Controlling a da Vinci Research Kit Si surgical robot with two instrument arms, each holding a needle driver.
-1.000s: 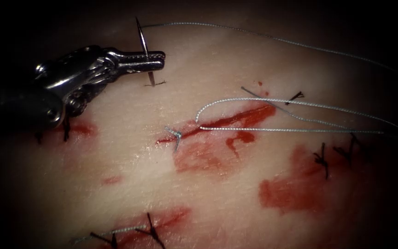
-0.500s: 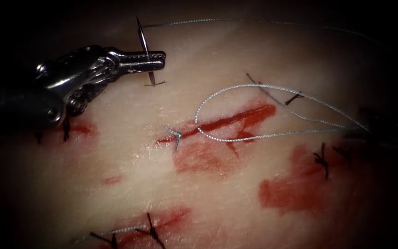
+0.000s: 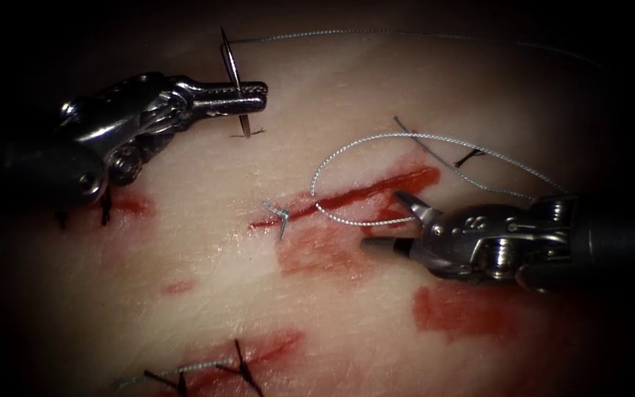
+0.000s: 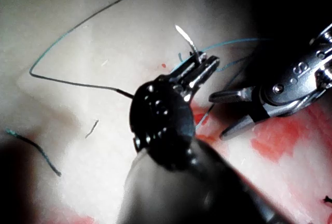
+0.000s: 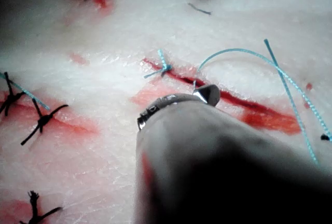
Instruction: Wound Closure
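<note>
Left of cut (image 3: pixel 365 192): left tool (image 3: pixel 259 94) grips needle (image 3: pixel 232 77) mid-curve | right tool (image 3: pixel 387 222) fingers wide, empty

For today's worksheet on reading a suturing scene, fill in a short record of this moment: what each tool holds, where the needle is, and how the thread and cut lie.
Left tool: jaws shut on the needle, about mid-curve
Needle: held above the tissue, left of the cut, not in it
Right tool: jaws open, holding nothing, over the cut
Thread: loop lying across the cut, a strand running from the needle's upper end
Knot: on the cut's left end
</note>
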